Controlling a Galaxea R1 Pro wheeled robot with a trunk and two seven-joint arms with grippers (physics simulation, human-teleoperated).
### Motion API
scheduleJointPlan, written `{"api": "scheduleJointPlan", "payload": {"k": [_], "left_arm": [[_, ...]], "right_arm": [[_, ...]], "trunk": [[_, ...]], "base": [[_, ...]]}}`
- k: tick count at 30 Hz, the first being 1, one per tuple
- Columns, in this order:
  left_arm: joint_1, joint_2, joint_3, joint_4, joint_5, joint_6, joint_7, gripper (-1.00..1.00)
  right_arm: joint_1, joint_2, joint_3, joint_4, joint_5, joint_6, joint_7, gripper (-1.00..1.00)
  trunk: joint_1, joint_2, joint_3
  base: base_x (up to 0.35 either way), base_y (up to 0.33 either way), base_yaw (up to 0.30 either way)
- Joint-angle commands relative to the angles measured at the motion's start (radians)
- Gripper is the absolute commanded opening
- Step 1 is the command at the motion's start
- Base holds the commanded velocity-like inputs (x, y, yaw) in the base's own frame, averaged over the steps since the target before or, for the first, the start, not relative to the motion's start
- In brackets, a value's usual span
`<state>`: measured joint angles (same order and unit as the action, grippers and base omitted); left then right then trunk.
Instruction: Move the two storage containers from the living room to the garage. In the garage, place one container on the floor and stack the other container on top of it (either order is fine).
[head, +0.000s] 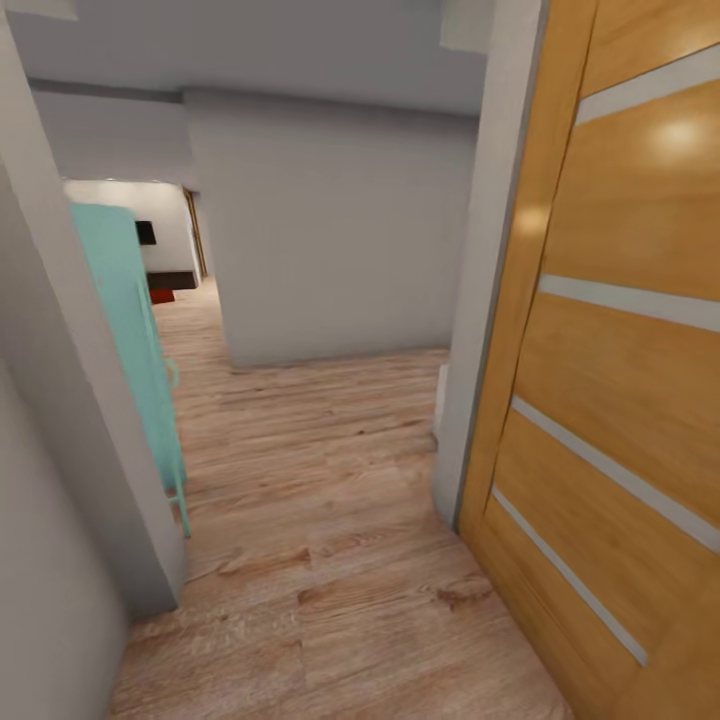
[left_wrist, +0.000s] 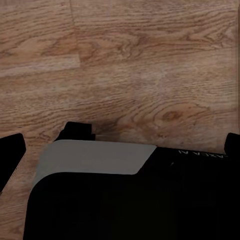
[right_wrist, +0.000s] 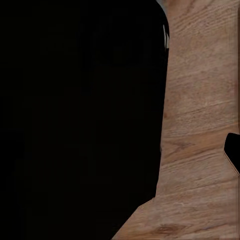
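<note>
A hallway of light wood-plank flooring (head: 330, 520) runs past a wooden door with glass strips (head: 610, 380) toward a far room, where a small red shape (head: 162, 296) may be 1 container. Gripper states cannot be told. Judging by this, nothing is delivered yet.

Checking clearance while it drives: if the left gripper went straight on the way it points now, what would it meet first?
Most likely the robot's own black and grey base, which lies low in the left wrist view; past it is the wood-plank floor. Depth is unclear, so the exact line is uncertain.
</note>
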<state>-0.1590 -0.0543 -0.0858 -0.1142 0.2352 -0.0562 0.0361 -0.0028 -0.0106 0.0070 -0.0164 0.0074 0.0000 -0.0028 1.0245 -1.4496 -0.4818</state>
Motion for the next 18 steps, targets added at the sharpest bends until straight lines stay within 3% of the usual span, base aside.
{"api": "scheduleJointPlan", "payload": {"k": [1,18], "left_arm": [[-0.001,0.000,-0.008,0.001,0.009,-0.004,0.004,1.00],[-0.001,-0.001,-0.008,0.001,0.009,-0.005,0.004,1.00]], "right_arm": [[0.000,0.000,0.001,0.000,0.001,0.000,0.000,1.00],[0.000,0.000,0.001,0.000,0.001,0.000,0.000,1.00]], "trunk": [[0.001,0.000,-0.001],[0.001,0.000,-0.001]], "base": [[0.330,-0.003,0.000],[0.330,-0.001,0.000]]}}
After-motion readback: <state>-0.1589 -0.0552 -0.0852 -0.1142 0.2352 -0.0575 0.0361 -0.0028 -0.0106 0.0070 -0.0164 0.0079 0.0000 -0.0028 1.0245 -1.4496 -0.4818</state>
